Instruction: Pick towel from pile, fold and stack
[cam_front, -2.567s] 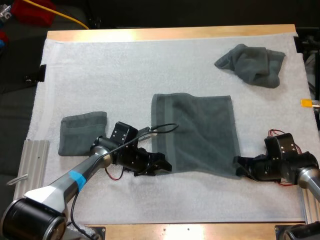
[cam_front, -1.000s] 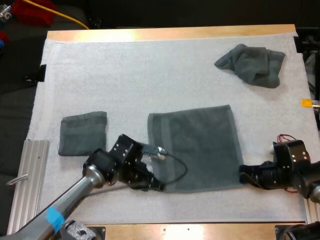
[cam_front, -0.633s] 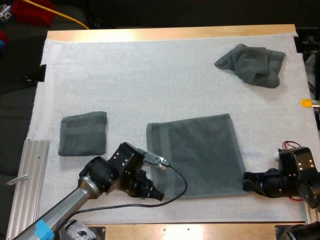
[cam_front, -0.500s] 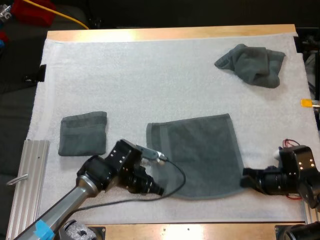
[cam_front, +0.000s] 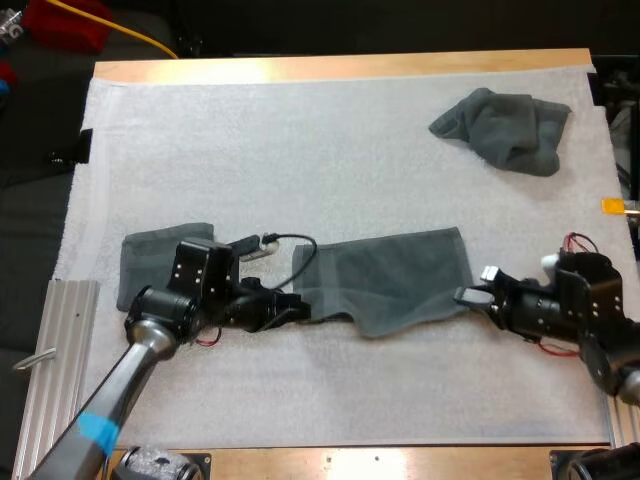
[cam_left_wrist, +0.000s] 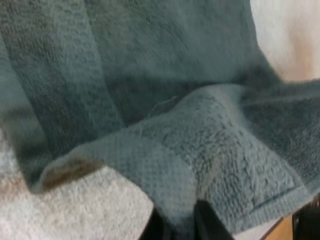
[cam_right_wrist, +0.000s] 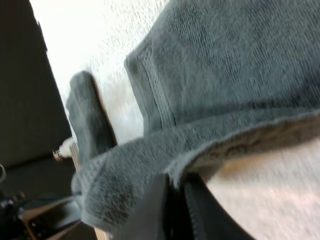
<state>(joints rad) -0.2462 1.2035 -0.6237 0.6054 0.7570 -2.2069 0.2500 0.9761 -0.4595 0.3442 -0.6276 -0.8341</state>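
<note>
The left arm (cam_front: 135, 362) is a smooth silver-grey tube with a band of blue tape (cam_front: 92, 432) round it. The left gripper (cam_front: 292, 306) and the right gripper (cam_front: 466, 296) are both black and boxy.

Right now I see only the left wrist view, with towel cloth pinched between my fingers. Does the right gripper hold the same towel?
Observer: Yes, the right gripper is shut on the opposite end of that towel.
Operator: Is anything folded already?
Observer: One folded towel lies on the mat, partly hidden by the wrist of the left gripper.
Operator: Is another towel there?
Observer: One crumpled towel, at the mat's far right corner.
</note>
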